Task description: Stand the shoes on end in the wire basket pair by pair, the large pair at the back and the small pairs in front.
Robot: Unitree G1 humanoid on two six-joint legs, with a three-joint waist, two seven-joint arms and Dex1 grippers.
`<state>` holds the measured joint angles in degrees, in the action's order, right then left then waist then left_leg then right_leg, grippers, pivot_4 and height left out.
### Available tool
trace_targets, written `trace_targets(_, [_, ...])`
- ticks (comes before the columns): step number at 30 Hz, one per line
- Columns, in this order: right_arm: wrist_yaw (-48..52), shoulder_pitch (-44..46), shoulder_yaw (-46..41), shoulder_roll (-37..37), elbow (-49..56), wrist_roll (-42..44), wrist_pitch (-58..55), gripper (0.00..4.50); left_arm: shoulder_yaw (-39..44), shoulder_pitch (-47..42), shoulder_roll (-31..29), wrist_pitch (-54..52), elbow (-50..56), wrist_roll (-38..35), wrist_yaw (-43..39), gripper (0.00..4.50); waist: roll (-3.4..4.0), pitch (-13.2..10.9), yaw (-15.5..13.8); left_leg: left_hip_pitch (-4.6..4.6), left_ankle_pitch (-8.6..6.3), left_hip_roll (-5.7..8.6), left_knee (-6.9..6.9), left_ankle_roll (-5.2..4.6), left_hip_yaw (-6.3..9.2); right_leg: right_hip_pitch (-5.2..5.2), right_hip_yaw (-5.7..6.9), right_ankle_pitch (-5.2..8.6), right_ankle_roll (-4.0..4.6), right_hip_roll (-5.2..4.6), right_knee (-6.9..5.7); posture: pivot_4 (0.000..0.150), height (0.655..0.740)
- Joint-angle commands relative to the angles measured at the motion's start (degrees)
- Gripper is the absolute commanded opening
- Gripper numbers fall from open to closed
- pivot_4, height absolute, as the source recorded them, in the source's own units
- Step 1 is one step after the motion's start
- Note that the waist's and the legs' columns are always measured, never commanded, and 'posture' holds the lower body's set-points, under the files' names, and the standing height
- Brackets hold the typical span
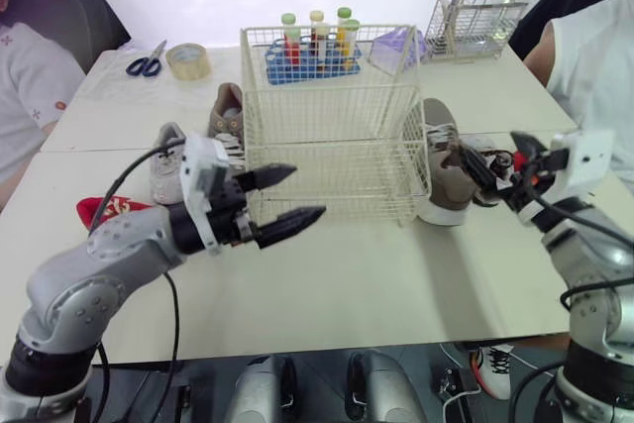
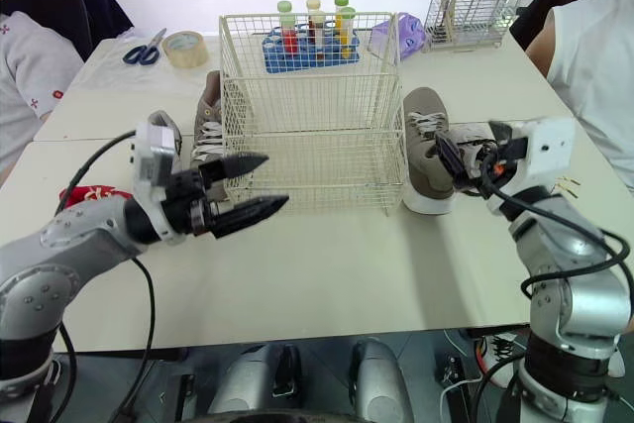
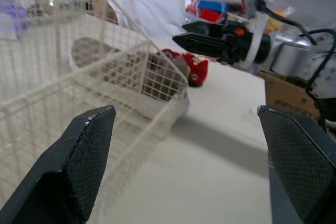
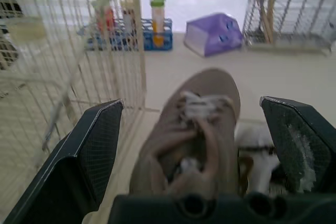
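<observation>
Beside the wire basket your right end effector gapes wide; tan shoe likely light, soft: pinch its heel.

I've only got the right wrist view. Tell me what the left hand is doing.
Observer: The left hand is open and holds nothing, by the front left corner of the wire basket.
Operator: List the shoes on that side.
Observer: A tan shoe and a smaller white shoe lie on the table beside the basket's left wall.
Operator: Check inside the basket.
Observer: No shoe stands in it yet.
</observation>
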<state>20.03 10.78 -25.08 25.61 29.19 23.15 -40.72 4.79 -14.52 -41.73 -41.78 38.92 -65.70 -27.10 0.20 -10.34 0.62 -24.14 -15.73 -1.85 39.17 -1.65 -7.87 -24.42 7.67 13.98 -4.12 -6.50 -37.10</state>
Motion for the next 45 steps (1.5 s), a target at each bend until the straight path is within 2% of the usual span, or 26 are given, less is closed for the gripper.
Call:
trace_targets(1, [-1.0,-1.29,1.31,-1.23,-0.15,-0.75,3.53,4.49,-0.27,1.56,-0.03,-1.32,4.94,-2.75,1.59,4.5,0.0,0.0,0.0,0.02,0.0,0.0,0.0,0.0,0.0,0.01,-0.01,0.0,0.0,0.0,0.0,0.15,0.74])
trace_targets(13, [-2.71,-5.05,7.88,-2.43,-5.43,-4.3,8.49,4.49,1.17,1.29,-1.31,-2.25,4.56,-3.84,4.18,4.5,0.0,0.0,-0.04,0.03,0.0,-0.01,0.0,-0.01,0.01,0.01,-0.07,0.01,0.0,0.02,0.0,0.15,0.74])
trace_targets(20, [-4.73,-1.25,8.05,-4.6,-13.56,-5.19,12.88,4.49,0.58,0.39,-1.0,-2.17,2.76,-1.93,3.48,4.5,0.0,0.0,0.01,0.04,0.0,-0.01,0.0,-0.01,0.0,0.01,-0.05,0.01,0.0,0.03,-0.01,0.15,0.74])
trace_targets(23, [-5.15,-0.67,7.57,-4.96,-15.35,-4.79,13.42,3.69,0.3,0.54,-0.7,-2.22,3.07,-1.68,3.79,4.5,0.0,0.0,-0.01,0.03,0.0,-0.01,-0.01,-0.01,0.0,0.01,-0.05,0.01,0.0,0.02,0.0,0.15,0.74])
trace_targets(29, [-4.95,-1.02,8.71,-5.25,-15.56,-4.57,14.44,1.03,0.5,0.9,-0.65,-2.23,3.1,-1.09,3.94,4.5,-0.07,0.05,0.07,0.1,0.0,-0.03,-0.01,0.0,0.0,0.06,-0.05,0.01,0.0,0.04,0.0,0.15,0.74])
trace_targets(31, [-5.19,-1.16,9.14,-5.55,-15.27,-4.54,14.31,0.27,0.29,0.68,-0.46,-2.19,2.92,-0.75,3.87,4.5,-0.07,0.05,0.05,0.1,0.0,-0.03,-0.01,0.0,0.0,0.06,-0.08,0.01,0.0,0.04,0.0,0.15,0.74])
trace_targets(32, [-5.11,-1.17,9.33,-5.6,-15.2,-4.43,14.29,0.16,0.22,0.56,-0.41,-2.17,2.79,-0.56,3.78,4.5,-0.08,0.05,0.05,0.1,0.0,-0.03,-0.01,-0.01,0.0,0.06,-0.09,0.01,0.0,0.04,-0.01,0.15,0.74])
trace_targets(38, [-6.22,2.9,6.44,-4.15,-16.72,-4.6,17.68,0.16,0.18,-0.39,-0.51,-2.01,0.97,1.02,2.01,4.5,-0.07,0.04,0.17,0.11,0.0,-0.03,-0.01,-0.01,-0.01,0.07,-0.1,0.01,0.0,0.04,0.0,0.15,0.74])
trace_targets(45, [-9.15,18.16,0.31,2.47,-20.2,-4.19,22.23,0.16,-0.33,-2.32,-1.0,-2.42,-2.54,3.09,-2.47,4.5,0.2,-0.14,-0.12,-0.07,0.02,0.01,-0.02,-0.03,-0.07,-0.14,-0.1,0.01,0.0,0.02,-0.02,0.15,0.74])
